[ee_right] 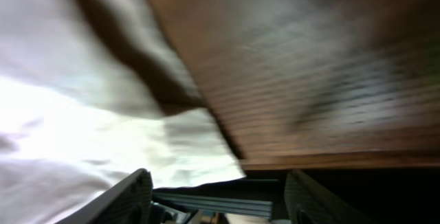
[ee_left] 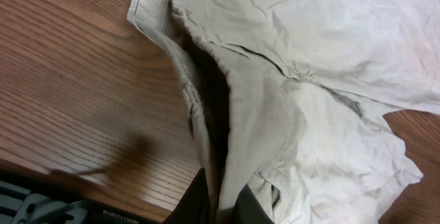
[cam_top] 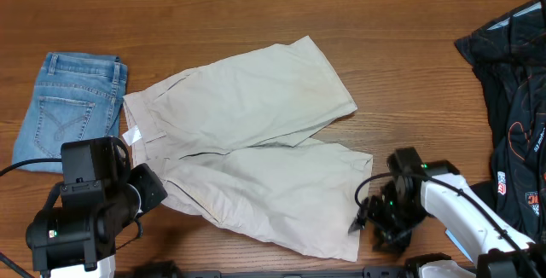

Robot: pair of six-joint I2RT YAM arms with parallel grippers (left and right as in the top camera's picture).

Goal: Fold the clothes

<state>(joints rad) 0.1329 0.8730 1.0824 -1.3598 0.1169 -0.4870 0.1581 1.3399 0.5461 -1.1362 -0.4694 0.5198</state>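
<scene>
The pale beige shorts lie spread on the wooden table, waistband to the left and both legs pointing right. My left gripper is at the shorts' lower left edge. In the left wrist view its fingers are shut on a fold of the shorts near the waistband. My right gripper is at the lower leg's hem corner near the table's front edge. In the right wrist view its fingers are wide apart, with the hem corner of the shorts just ahead of them and not gripped.
Folded light-blue jeans lie at the far left, touching the shorts' waistband. A black garment with orange-white print lies at the right edge. The table's front edge is close under the right gripper.
</scene>
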